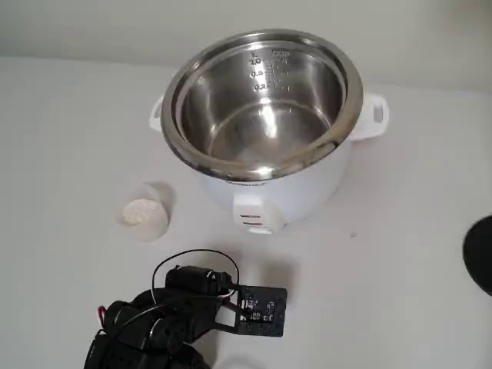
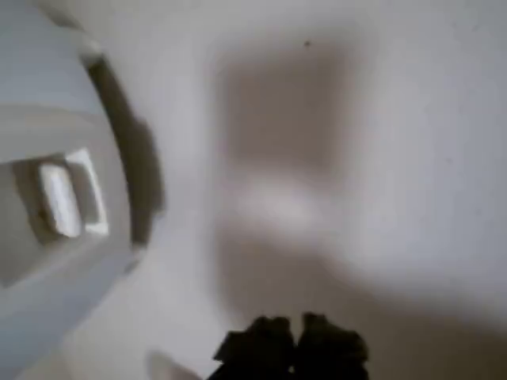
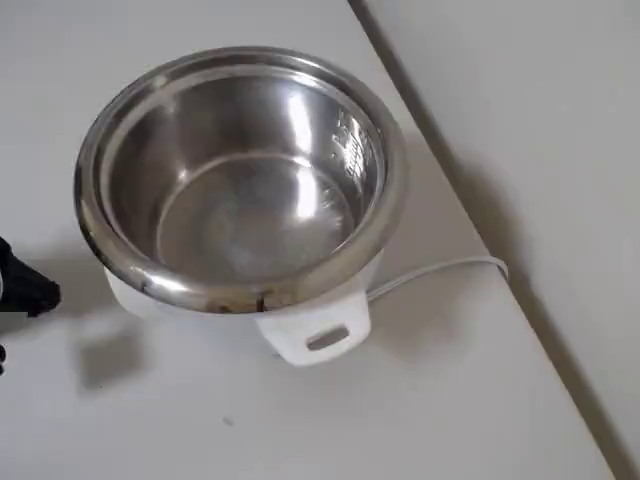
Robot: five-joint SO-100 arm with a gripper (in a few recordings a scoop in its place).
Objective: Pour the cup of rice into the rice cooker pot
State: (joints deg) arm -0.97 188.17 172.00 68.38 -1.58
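The rice cooker pot (image 1: 261, 115) is a shiny steel bowl, standing empty in its white body at the table's back centre; it is also seen from above (image 3: 240, 190). Left of the cooker in the fixed view, the small translucent cup (image 1: 144, 215) stands upright on the table with white rice (image 1: 141, 211) in it. My black arm (image 1: 165, 323) is folded low at the front edge, nearer than the cup and apart from it. In the blurred wrist view my gripper (image 2: 293, 348) hangs over bare table, its two dark tips side by side with nothing between them, the cooker's white front (image 2: 55, 198) to the left.
A white power cord (image 3: 440, 268) runs from the cooker toward the table's edge (image 3: 480, 230) in the overhead view. A dark round object (image 1: 480, 254) sits at the fixed view's right edge. A small circuit board (image 1: 261, 311) sticks out from the arm.
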